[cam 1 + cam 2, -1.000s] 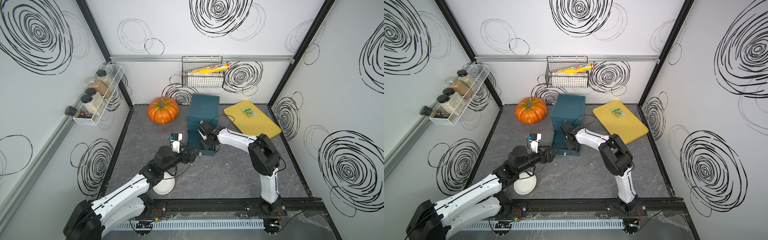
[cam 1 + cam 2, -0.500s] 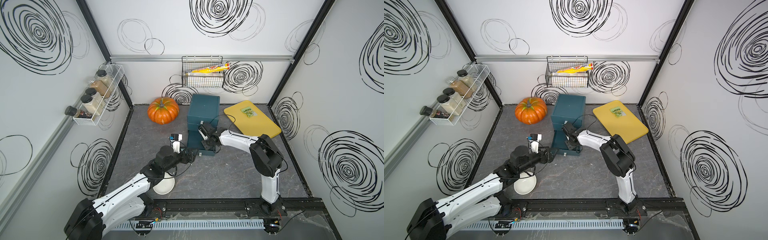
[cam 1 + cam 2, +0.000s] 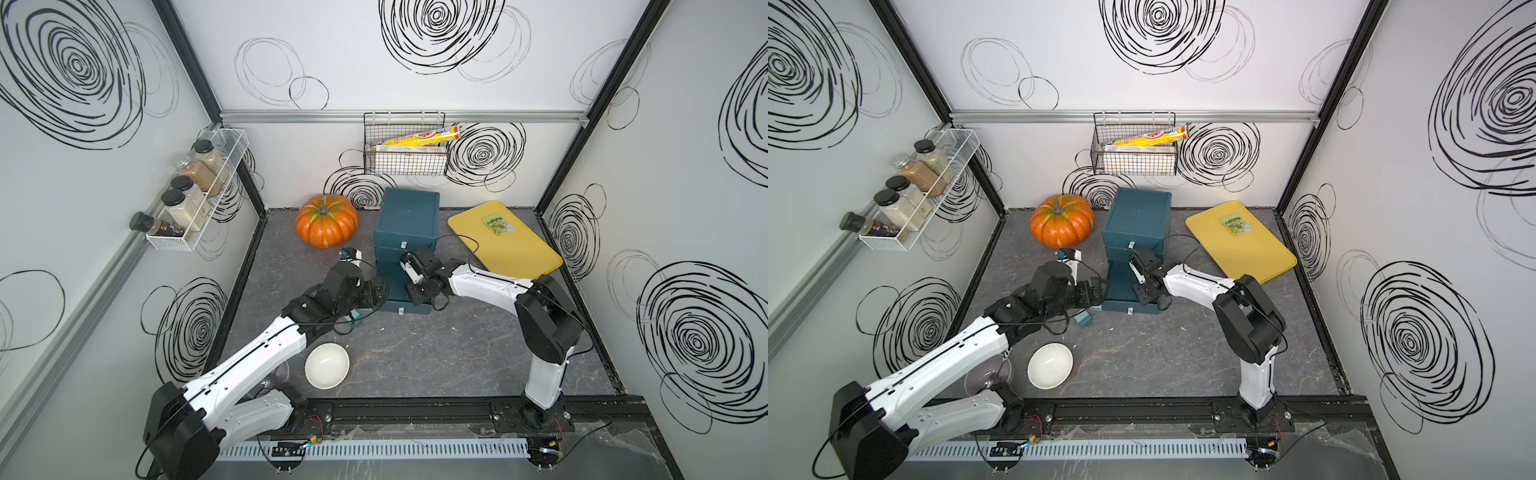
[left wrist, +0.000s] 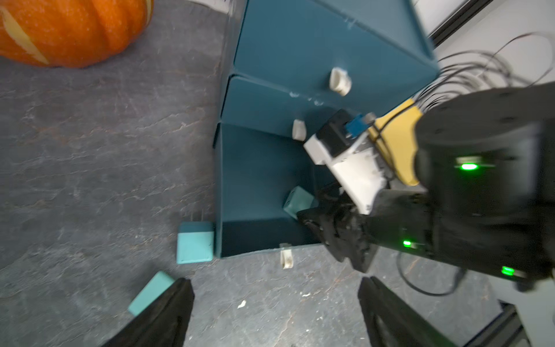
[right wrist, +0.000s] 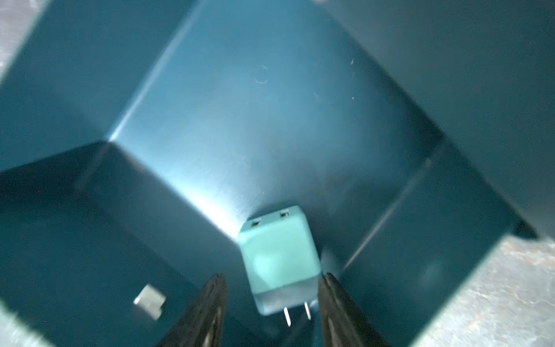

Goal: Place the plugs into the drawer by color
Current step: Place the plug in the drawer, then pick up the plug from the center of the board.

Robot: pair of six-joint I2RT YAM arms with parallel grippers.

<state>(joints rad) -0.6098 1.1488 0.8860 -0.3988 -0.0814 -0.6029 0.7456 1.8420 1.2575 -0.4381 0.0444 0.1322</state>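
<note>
The dark teal drawer chest [image 3: 405,232] stands mid-table with its bottom drawer [image 4: 249,186] pulled out. My right gripper [image 5: 273,276] reaches down into that drawer, jaws open. A teal plug [image 5: 279,261] lies on the drawer floor between its fingers, prongs toward the camera, with a clear gap on one side. The left wrist view shows the same plug [image 4: 297,199]. My left gripper [image 4: 274,282] hangs wide open and empty over the floor in front of the drawer. Two more teal plugs lie outside, one [image 4: 195,241] against the drawer's corner, the other [image 4: 150,291] beside a left finger.
An orange pumpkin [image 3: 326,226] sits left of the chest and a yellow board [image 3: 505,243] with a green packet [image 3: 497,223] to its right. A white bowl [image 3: 327,365] rests near the front, under my left arm. A wire basket and a spice rack hang on the walls.
The right gripper's jaws have spread wider inside the drawer and the teal plug now lies loose between them. The left gripper has moved a little and turned.
</note>
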